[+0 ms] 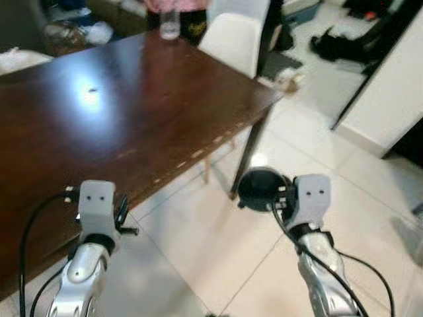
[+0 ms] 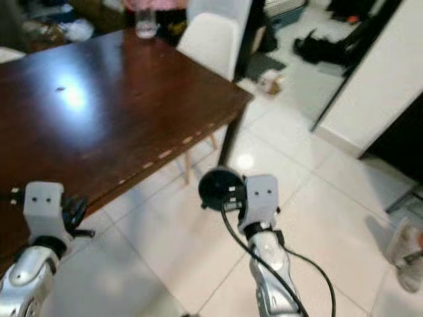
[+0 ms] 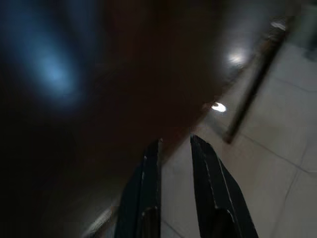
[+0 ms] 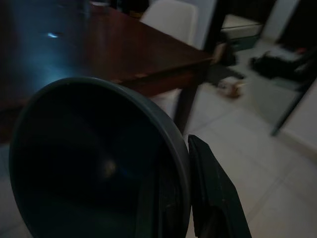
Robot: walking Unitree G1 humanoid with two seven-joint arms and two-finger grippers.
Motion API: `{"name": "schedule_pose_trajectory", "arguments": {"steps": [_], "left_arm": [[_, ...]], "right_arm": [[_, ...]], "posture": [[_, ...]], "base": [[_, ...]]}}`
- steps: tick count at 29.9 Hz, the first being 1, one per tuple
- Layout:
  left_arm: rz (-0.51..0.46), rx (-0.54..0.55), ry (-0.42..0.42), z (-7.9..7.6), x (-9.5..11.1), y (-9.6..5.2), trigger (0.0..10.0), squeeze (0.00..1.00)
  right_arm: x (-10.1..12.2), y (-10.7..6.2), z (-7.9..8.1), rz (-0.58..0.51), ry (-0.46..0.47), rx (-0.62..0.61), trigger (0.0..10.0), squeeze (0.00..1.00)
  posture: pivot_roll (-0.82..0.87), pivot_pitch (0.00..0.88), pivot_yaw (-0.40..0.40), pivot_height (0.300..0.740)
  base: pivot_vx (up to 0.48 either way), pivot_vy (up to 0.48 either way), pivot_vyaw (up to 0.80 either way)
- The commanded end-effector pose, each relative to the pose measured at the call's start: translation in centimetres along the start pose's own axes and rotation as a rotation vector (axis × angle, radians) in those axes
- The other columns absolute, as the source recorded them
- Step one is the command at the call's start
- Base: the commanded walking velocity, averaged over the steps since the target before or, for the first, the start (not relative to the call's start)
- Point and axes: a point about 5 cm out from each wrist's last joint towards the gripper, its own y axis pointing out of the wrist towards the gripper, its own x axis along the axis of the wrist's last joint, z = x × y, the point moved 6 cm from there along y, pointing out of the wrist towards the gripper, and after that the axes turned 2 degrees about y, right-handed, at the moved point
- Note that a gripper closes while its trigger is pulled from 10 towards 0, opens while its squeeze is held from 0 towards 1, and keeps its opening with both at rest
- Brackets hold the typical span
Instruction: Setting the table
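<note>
My right gripper (image 1: 280, 198) is shut on the rim of a dark round bowl (image 1: 260, 188), held over the white tiled floor just off the corner of the dark wooden table (image 1: 132, 99). In the right wrist view the bowl (image 4: 94, 163) is seen from its hollow side, with one black finger (image 4: 213, 193) pressed against its rim. My left gripper (image 1: 123, 216) hangs at the table's near edge. Its fingers (image 3: 148, 178) stand a little apart with nothing between them. A clear glass (image 1: 170, 25) stands at the table's far edge.
A white chair (image 1: 231, 39) is tucked in at the far right side of the table, and one table leg (image 1: 248, 155) comes down near the bowl. Dark clothes (image 1: 344, 43) lie on the floor beyond. A white wall corner (image 1: 390, 99) stands at the right.
</note>
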Motion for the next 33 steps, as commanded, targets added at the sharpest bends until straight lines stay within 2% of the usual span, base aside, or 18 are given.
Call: {"name": "schedule_pose_trajectory", "arguments": {"steps": [1, 2, 3, 4, 7, 12, 17, 33], "left_arm": [[0.072, -0.014, 0.007, 0.2, -2.2, -0.5, 10.0, 0.0], [0.106, -0.027, 0.018, 0.3, -3.4, -1.0, 10.0, 0.0], [0.106, -0.027, 0.018, 0.3, -3.4, -1.0, 10.0, 0.0], [0.134, -0.031, 0.03, 0.4, -4.4, -1.3, 10.0, 0.0], [0.245, -0.035, 0.062, 1.2, -8.4, -2.9, 10.0, 0.0], [0.347, -0.01, 0.098, 2.2, -12.1, -4.0, 10.0, 0.0], [0.366, 0.0, 0.104, 2.6, -12.9, -4.2, 10.0, 0.0], [0.331, 0.015, 0.105, 2.9, -13.0, -3.5, 10.0, 0.0]], "right_arm": [[-2.8, -1.1, -0.3, 0.087, -0.03, -0.001, 10.0, 0.0], [-4.6, -1.9, -0.7, 0.141, -0.048, -0.001, 10.0, 0.0], [-4.6, -1.9, -0.7, 0.141, -0.048, -0.001, 10.0, 0.0], [-6.0, -2.5, -1.0, 0.186, -0.052, -0.005, 10.0, 0.0], [-10.3, -5.1, -2.0, 0.33, -0.055, -0.029, 9.7, 0.0], [-13.2, -7.4, -2.9, 0.435, -0.077, -0.049, 9.4, 0.0], [-13.9, -7.8, -3.3, 0.447, -0.082, -0.052, 9.3, 0.0], [-14.2, -7.4, -3.0, 0.423, -0.08, -0.045, 9.0, 0.0]], "posture": [[-0.05, 0.058, 0.012, 0.74], [-0.04, 0.055, 0.01, 0.74], [-0.04, 0.055, 0.01, 0.74], [-0.04, 0.055, 0.01, 0.74], [-0.04, 0.052, 0.008, 0.74], [-0.04, 0.047, 0.008, 0.74], [-0.04, 0.044, 0.008, 0.74], [-0.04, 0.046, 0.009, 0.74]], "base": [[0.0, 0.0, -0.8], [0.0, 0.0, -0.8], [0.0, 0.0, -0.8], [0.0, 0.0, -0.8], [0.0, 0.0, -0.8], [0.0, 0.0, -0.8], [0.0, 0.0, -0.8], [0.0, 0.0, -0.8]]}}
